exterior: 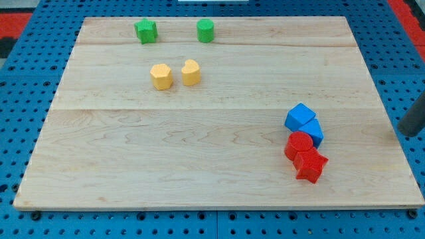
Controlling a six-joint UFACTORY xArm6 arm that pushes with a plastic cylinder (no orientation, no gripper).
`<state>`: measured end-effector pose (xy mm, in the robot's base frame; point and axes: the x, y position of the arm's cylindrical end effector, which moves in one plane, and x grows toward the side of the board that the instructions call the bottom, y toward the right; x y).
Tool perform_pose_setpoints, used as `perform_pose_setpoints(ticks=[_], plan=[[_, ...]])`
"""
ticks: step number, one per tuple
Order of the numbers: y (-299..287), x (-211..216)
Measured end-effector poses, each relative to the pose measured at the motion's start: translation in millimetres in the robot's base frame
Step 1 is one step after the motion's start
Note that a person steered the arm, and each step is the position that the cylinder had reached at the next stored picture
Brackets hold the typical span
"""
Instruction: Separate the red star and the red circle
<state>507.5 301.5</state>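
Observation:
The red circle [299, 144] and the red star [310, 164] sit touching each other at the view's lower right of the wooden board [199, 133]. The star lies just below and right of the circle. A dark rod enters at the view's right edge, and my tip [403, 135] is right of the board's edge, well to the right of both red blocks and apart from them.
Two blue blocks touch the red circle from above: a blue cube [299, 117] and another blue block [313, 131]. A yellow hexagon [161, 76] and a yellow block [190, 72] sit upper left. A green star [145, 30] and a green cylinder [205, 30] stand at the top.

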Motion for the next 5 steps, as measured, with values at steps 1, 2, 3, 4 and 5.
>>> perform_pose_setpoints(ticks=[1,2,3,4,5], plan=[[-48.3,24.1],[-95.5,33.9],[-122.1,33.4],[-146.1,30.3],[-160.8,23.2]])
